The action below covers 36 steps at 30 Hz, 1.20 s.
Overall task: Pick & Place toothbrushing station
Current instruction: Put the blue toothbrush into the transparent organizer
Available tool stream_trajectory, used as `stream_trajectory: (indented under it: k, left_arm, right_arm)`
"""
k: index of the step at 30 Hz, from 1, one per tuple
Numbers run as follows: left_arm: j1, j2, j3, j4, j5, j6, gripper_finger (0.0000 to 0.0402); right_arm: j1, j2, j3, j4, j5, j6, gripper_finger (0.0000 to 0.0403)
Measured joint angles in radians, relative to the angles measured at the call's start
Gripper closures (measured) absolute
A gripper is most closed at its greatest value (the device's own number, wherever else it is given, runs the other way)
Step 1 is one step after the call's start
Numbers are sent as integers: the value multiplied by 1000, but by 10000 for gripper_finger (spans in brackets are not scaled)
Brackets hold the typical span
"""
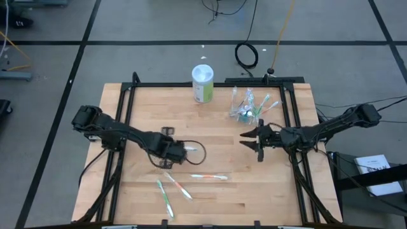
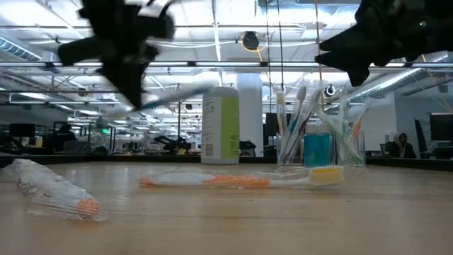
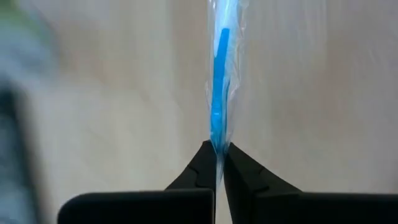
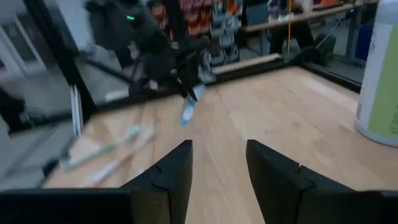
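Observation:
A clear plastic cup [image 1: 247, 109] holding several toothbrushes and teal tubes stands at the table's far right; it also shows in the low view [image 2: 318, 145]. My left gripper [image 1: 180, 151] is near the table's middle, above the wood, shut on a wrapped toothbrush with a blue accent [image 3: 219, 81]. Three more wrapped toothbrushes lie flat on the table nearer the front: one with orange [image 1: 208, 177], one with orange and pink [image 1: 179, 186], one green [image 1: 165, 196]. My right gripper [image 1: 252, 141] is open and empty, just in front of the cup. My left gripper pinches the blue toothbrush, in its clear wrapper, by one end [image 3: 217, 146] between its two fingertips [image 3: 200, 163]. The brush runs on straight ahead of the fingers. In the right wrist view the brush [image 4: 189, 109] is lifted clear of the table and slants downward.
A tall white-and-green canister [image 1: 203, 83] stands at the far edge, left of the cup. A black frame [image 1: 191, 84] runs round the table's sides. Bare wood lies between the two grippers.

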Motion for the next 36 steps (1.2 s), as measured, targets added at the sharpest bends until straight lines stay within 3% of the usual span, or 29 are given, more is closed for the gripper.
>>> stream_trajectory:
  k: [5, 10, 17, 21, 25, 30, 36]
  left_arm:
    - [-15, -1, 74, 296, -172, 527, 387]
    - [-15, 18, 75, 709, -176, 1040, 396]
    - [-10, 119, 75, 1058, -117, 1628, 388]
    - [-2, 192, 74, 1201, -135, 1782, 396]
    - [3, 225, 75, 1255, -96, 1914, 393]
    - [19, 231, 75, 1259, -59, 1926, 379]
    - [51, 231, 75, 1286, -39, 1960, 392]
  right_arm:
    - [-44, 72, -46, 136, -2, 147, 261]
    - [-98, 130, -70, 207, -3, 392, 261]
    - [-140, 243, -73, 364, -114, 544, 261]
    - [-140, 309, -72, 501, -209, 551, 261]
    - [-147, 346, -71, 570, -201, 542, 261]
    - [-153, 382, -61, 600, -209, 515, 261]
    - [-151, 460, 13, 610, -272, 485, 261]
